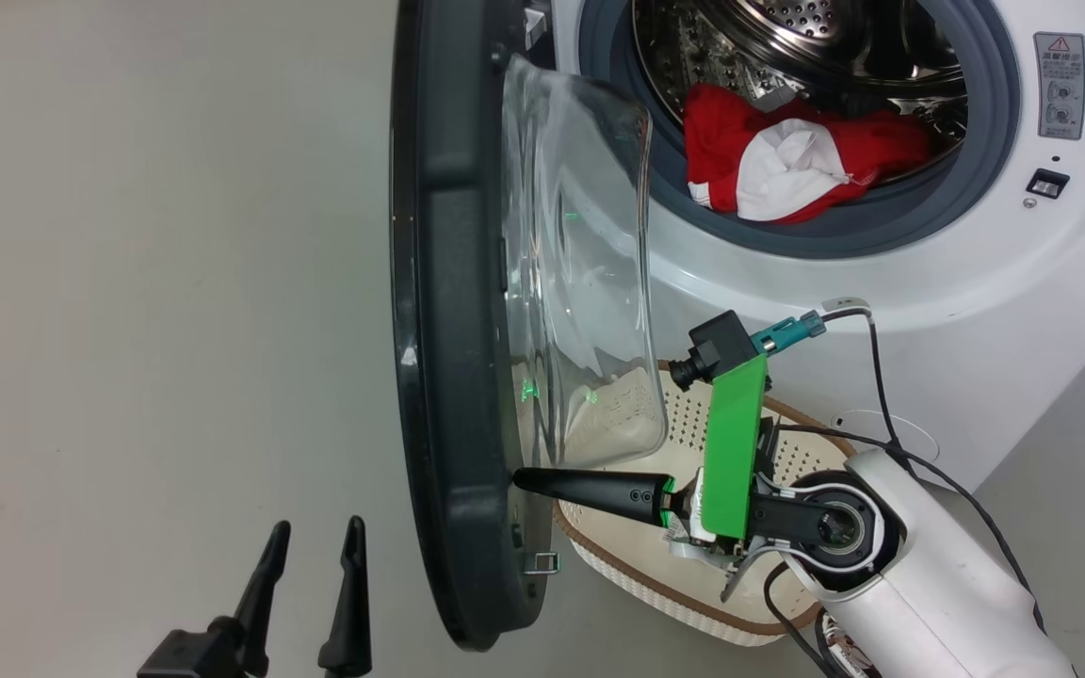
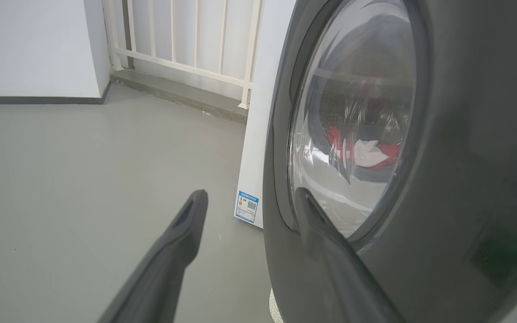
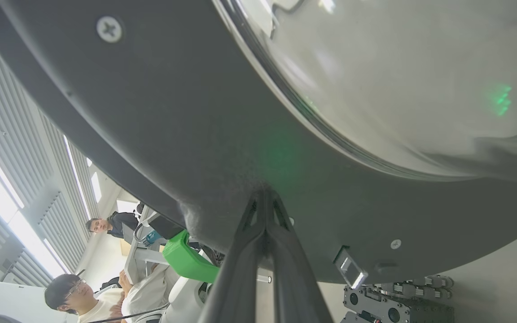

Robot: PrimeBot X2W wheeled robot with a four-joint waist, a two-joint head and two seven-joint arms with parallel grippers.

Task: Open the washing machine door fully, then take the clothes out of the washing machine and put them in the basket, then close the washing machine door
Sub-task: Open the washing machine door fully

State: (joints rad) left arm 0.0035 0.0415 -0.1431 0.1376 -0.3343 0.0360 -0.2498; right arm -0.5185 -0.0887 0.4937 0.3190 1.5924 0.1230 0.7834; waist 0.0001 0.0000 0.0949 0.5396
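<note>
Red clothes (image 1: pixel 787 155) lay in the drum of the washing machine (image 1: pixel 976 273), with the basket (image 1: pixel 655 574) on the floor below. The washing machine door (image 1: pixel 453 330) stood half swung, so opening it fully seemed the step in hand, calling for a further outward push. The right gripper (image 1: pixel 519 480), jaws shut and empty, touched the door's inner rim. The left gripper (image 1: pixel 316 525), jaws wide, held nothing.

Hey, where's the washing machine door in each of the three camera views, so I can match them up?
Head view: the washing machine door stands edge-on, left of centre, running top to bottom.
Left wrist view: the door takes the right half, outer face showing.
Right wrist view: the door's dark inner rim sweeps across from upper left to lower right.
Shared landmark: the door's clear glass window.
</note>
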